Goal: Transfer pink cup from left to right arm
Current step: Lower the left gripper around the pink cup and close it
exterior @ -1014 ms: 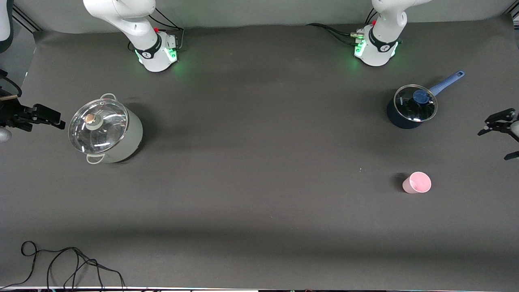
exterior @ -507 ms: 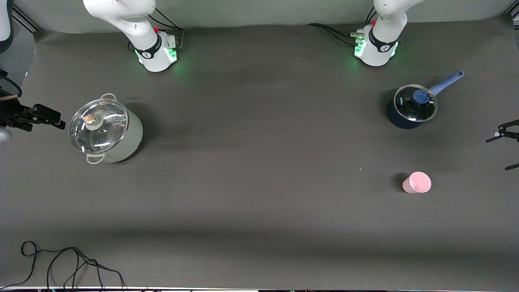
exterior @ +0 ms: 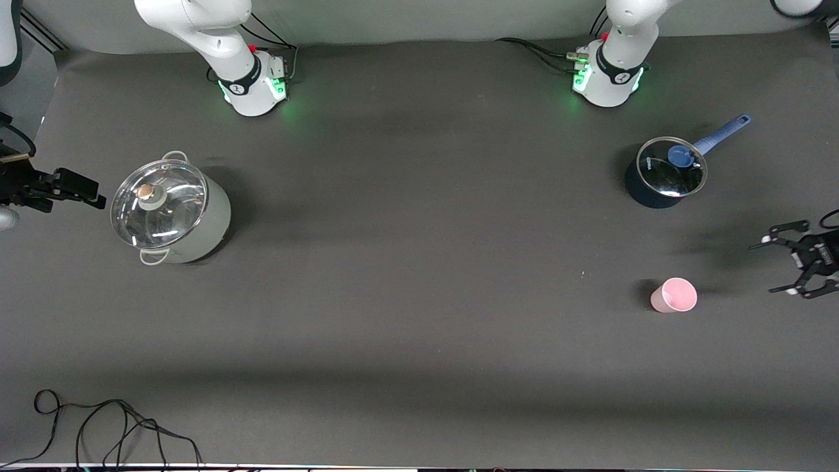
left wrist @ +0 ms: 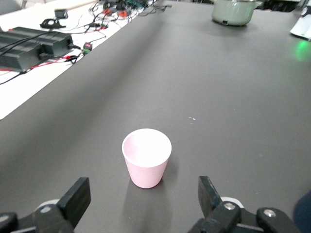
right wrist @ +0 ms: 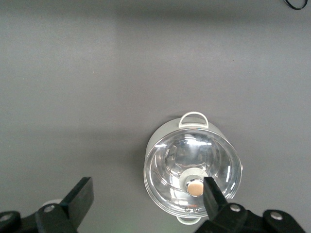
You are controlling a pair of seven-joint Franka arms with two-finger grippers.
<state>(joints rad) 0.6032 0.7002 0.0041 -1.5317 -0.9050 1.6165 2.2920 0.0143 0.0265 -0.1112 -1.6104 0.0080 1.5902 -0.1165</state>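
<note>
Pink plastic is standing out against the dark tabletop (exterior: 419,314): the pink cup (exterior: 674,295) is sitting upright, its mouth facing up, toward the left arm's end of the tabletop. It is lying nearer to the front camera than the blue saucepan (exterior: 663,174), which is wearing a glass lid and pointing its blue handle toward the edge of the tabletop at that same end. The cup and the saucepan are well apart.

The left gripper (exterior: 783,267) is hanging in the air near the cup, over the tabletop edge at the left arm's end. Its fingers (left wrist: 77,196) are spread wide and are holding nothing — in the left wrist view the pink cup (left wrist: 146,164) is showing between the two fingers but a little ahead of them, not touching either one.

The right gripper (exterior: 82,190) is waiting over the right arm's end of the tabletop, just beside the grey-green pot (exterior: 172,213). Its fingers (right wrist: 80,196) are also spread apart and empty. The right wrist view is looking straight down at this pot (right wrist: 192,170), which is carrying a glass lid with a round knob and two small loop handles.

A thin black cable (exterior: 111,426) is lying in loops at the near corner on the right arm's end.
</note>
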